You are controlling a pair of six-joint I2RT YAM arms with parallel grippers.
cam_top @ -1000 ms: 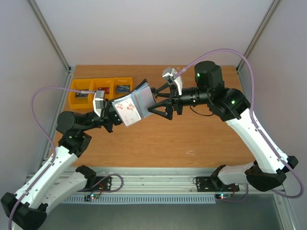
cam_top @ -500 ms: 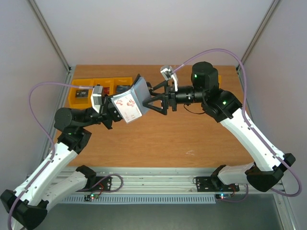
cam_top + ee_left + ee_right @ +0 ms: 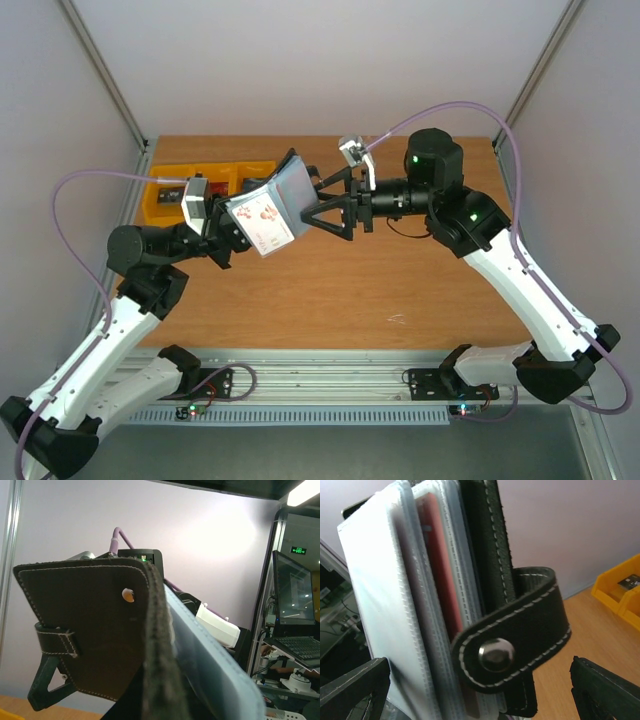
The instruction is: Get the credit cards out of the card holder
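My left gripper is shut on the card holder and holds it up in the air, opened, over the back of the table. A whitish card with reddish marks shows on its upturned face. In the left wrist view the holder's black outside and grey-blue inside fill the left and middle of the frame. My right gripper is open, one finger on each side of the holder's right edge. Its wrist view shows clear sleeves edge-on, a red card inside them, and the black snap tab between the fingers.
Yellow bins with small items stand at the back left of the wooden table, and one shows at the right of the right wrist view. Grey walls close the cell on three sides.
The left arm has lifted the holder a little. The open right gripper has followed it upward and now straddles the holder's edge more closely.
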